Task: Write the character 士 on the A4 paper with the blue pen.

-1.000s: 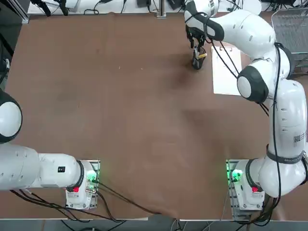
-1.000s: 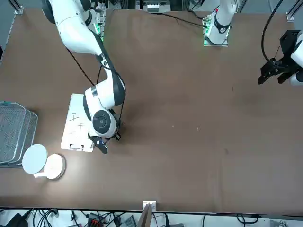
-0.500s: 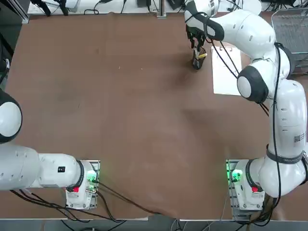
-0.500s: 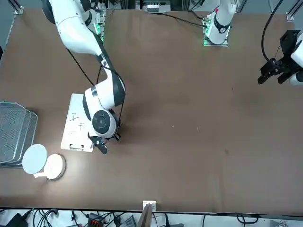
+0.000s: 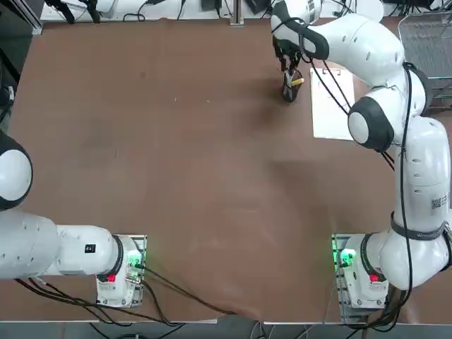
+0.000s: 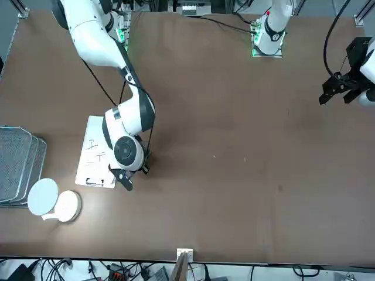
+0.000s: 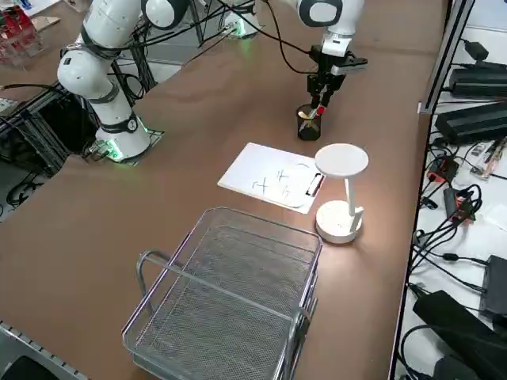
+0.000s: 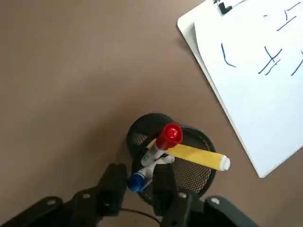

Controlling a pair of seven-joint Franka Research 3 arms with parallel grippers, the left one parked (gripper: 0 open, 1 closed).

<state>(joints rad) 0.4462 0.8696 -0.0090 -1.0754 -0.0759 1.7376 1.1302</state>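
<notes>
The blue pen [image 8: 138, 181] stands tilted in a black mesh cup [image 8: 189, 156], together with a red-capped pen [image 8: 165, 139] and a yellow pen [image 8: 199, 156]. My right gripper [image 8: 139, 182] hangs right over the cup [image 5: 289, 90], at the table's far right. Its fingers [image 8: 115, 179] stand close on either side of the blue cap, with thin gaps still showing, so it is open. The A4 paper [image 5: 332, 106] lies flat beside the cup on a clipboard, with blue strokes on it [image 7: 265, 178].
A white desk lamp [image 7: 341, 190] stands just past the paper's clip end. A wire basket [image 7: 230, 301] sits at the table's right edge beyond the paper. Cables run down the right arm near the cup.
Hardly anything has moved. The right gripper stays over the pen cup in the same place in the top and front views.
</notes>
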